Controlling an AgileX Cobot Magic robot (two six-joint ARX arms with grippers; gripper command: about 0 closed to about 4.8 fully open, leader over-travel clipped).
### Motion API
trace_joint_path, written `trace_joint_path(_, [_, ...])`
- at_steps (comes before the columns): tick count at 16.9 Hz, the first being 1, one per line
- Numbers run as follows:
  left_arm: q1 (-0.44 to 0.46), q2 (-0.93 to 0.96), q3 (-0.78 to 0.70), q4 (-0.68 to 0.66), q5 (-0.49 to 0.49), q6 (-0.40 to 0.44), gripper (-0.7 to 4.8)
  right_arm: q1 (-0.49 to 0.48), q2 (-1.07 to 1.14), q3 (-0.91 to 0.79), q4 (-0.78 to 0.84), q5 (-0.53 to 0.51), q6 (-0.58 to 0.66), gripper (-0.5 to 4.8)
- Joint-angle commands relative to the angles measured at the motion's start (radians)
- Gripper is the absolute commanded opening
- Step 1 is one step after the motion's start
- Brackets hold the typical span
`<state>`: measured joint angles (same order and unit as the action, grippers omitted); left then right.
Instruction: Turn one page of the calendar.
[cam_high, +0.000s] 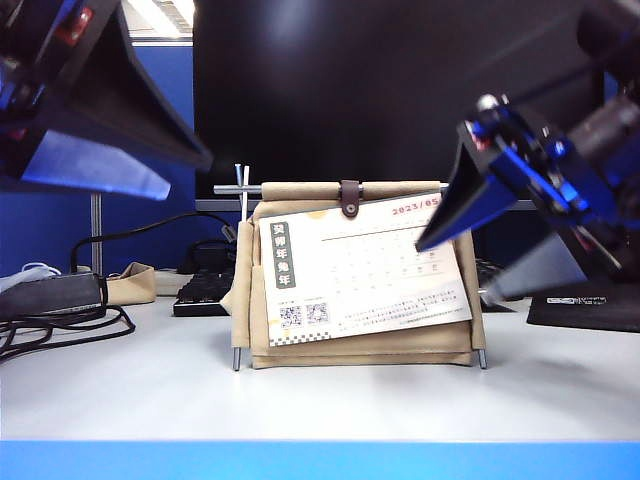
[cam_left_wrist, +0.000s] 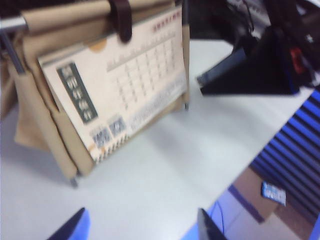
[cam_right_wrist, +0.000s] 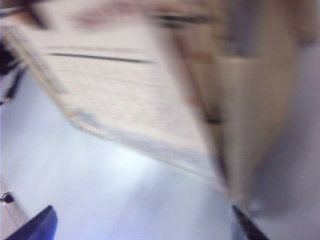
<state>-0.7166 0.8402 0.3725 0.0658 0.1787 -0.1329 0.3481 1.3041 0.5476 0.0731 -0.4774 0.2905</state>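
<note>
The calendar (cam_high: 360, 345) stands mid-table, a beige fabric stand on thin metal rods with a brown snap strap. Its front page (cam_high: 350, 275), marked "2023/05", hangs slightly askew. My left gripper (cam_high: 185, 175) is up at the left, close to the camera and apart from the calendar. In the left wrist view it (cam_left_wrist: 142, 220) is open over bare table, facing the page (cam_left_wrist: 130, 95). My right gripper (cam_high: 452, 272) is open in front of the page's right edge. Whether it touches the page cannot be told. The blurred right wrist view shows that gripper (cam_right_wrist: 142, 220) wide open, close to the page (cam_right_wrist: 125, 100).
A black monitor (cam_high: 380, 90) fills the background behind the calendar. A keyboard (cam_high: 205, 290) lies behind it to the left. A power brick with cables (cam_high: 50, 295) sits at the far left, a black pad (cam_high: 590, 305) at the right. The table's blue front edge (cam_high: 320, 460) is near.
</note>
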Motion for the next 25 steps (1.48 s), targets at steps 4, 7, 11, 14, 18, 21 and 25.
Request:
trace_joint_path(4, [0.0, -0.001, 0.002, -0.019, 0.0, 0.003, 2.83, -0.005, 0.042, 0.003, 0.063, -0.085, 0.029, 4.31])
trace_joint_path(7, [0.0, -0.001, 0.002, -0.011, -0.003, 0.006, 2.83, -0.015, 0.047, 0.003, 0.059, -0.098, 0.033, 4.31])
trace_joint_path(11, [0.0, -0.001, 0.002, -0.003, -0.006, 0.007, 2.83, -0.05, 0.126, 0.003, 0.122, -0.177, 0.136, 4.31])
trace_joint_path(14, [0.0, -0.001, 0.002, 0.002, -0.022, 0.01, 2.83, -0.065, 0.2, 0.003, 0.233, -0.214, 0.216, 4.31])
trace_joint_path(18, [0.0, -0.001, 0.002, 0.002, -0.022, 0.01, 2.83, -0.066, 0.219, 0.003, 0.384, -0.232, 0.315, 4.31])
trace_joint_path(21, [0.0, -0.001, 0.002, 0.003, -0.026, 0.024, 2.83, -0.08, 0.219, 0.003, 0.402, -0.228, 0.332, 4.27])
trace_joint_path(25, [0.0, -0.001, 0.002, 0.005, -0.03, 0.034, 2.83, -0.09, 0.219, 0.003, 0.41, -0.233, 0.332, 4.23])
